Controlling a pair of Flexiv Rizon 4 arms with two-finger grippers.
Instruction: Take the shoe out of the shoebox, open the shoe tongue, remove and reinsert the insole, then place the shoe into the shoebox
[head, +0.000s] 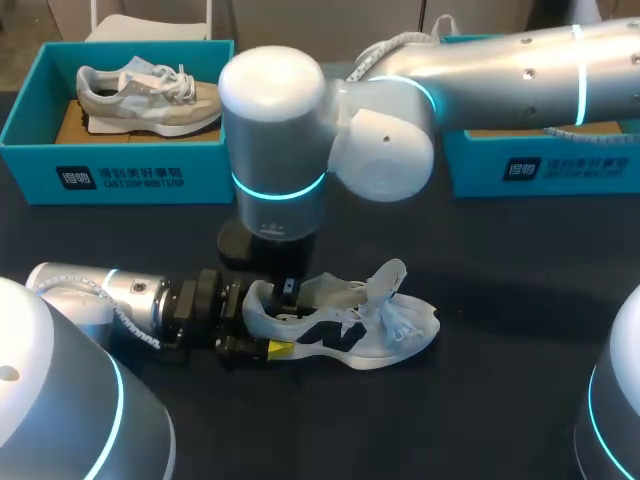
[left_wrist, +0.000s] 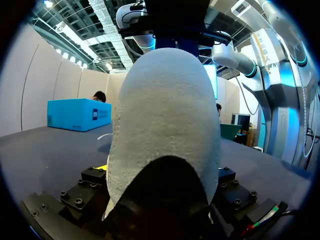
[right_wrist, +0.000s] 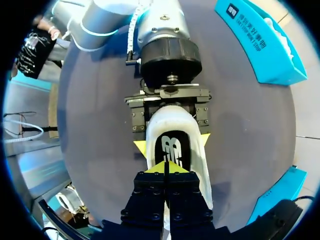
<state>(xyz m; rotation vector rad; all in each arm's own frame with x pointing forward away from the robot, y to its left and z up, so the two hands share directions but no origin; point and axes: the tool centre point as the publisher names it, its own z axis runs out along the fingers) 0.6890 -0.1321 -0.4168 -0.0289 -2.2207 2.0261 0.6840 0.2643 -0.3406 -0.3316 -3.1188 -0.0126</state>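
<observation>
**Shoe out on table, heel clamped by L gripper**

Head view: the shoe (head: 370, 330) stands upright on the dark table (head: 500, 400), toe twd the right, laces loose. L arm comes in low from the left; the left gripper (head: 265, 322) clamps the heel end. R arm reaches across from upper right, and the right gripper (head: 288, 290) points down at the heel opening. Left shoebox (head: 120, 175) at the far left holds a second shoe (head: 150, 95). Right shoebox (head: 540, 165) is partly behind the R arm.

L wrist view: pale heel fills the space betw. its fingers.

R wrist view: its own yellow tips are pressed together over the heel of the black insole (right_wrist: 172, 147). Can't tell if they nip anything. L gripper's fingertips (right_wrist: 140, 147) press the heel from both sides.
</observation>
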